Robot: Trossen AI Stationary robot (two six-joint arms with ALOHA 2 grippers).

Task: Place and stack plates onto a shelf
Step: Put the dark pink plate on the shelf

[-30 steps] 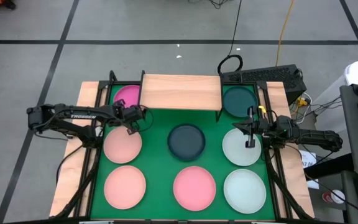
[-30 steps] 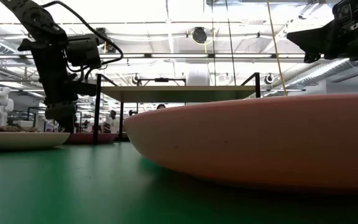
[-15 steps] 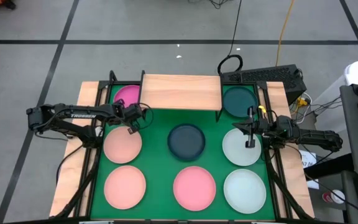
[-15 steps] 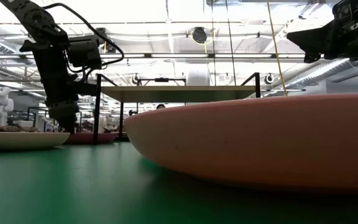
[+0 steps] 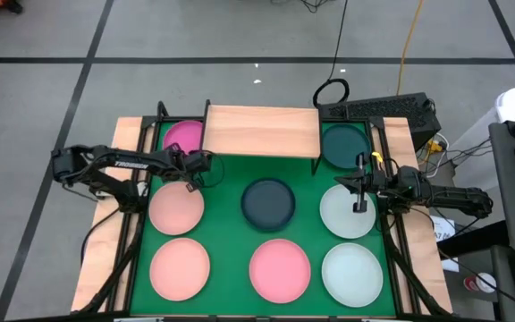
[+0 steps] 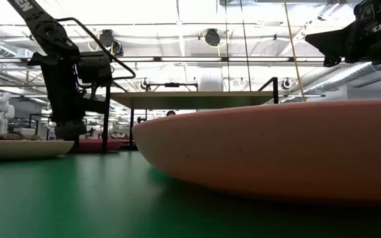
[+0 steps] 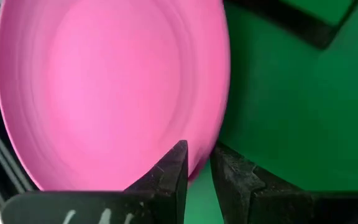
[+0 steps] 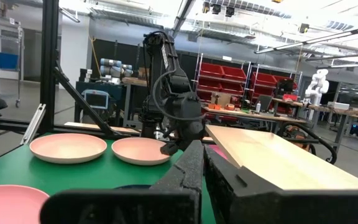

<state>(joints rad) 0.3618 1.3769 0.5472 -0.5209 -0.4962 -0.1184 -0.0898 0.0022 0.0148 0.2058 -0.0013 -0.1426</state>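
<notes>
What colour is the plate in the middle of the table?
Dark teal plate, seen best in the high view.

The left arm is reaching in from the table's left edge, elbow bent, its wrist pointing down near the back left. The left gripper (image 5: 189, 182) is hanging low with its fingers (image 7: 169, 171) standing slightly parted, a narrow gap between them. The right arm is lying along the right side, and the right gripper (image 5: 359, 202) is pointing inward with its fingers (image 8: 188, 165) pressed together.

Overhead, table-level and two wrist cameras share the green table (image 5: 231, 233).
</notes>
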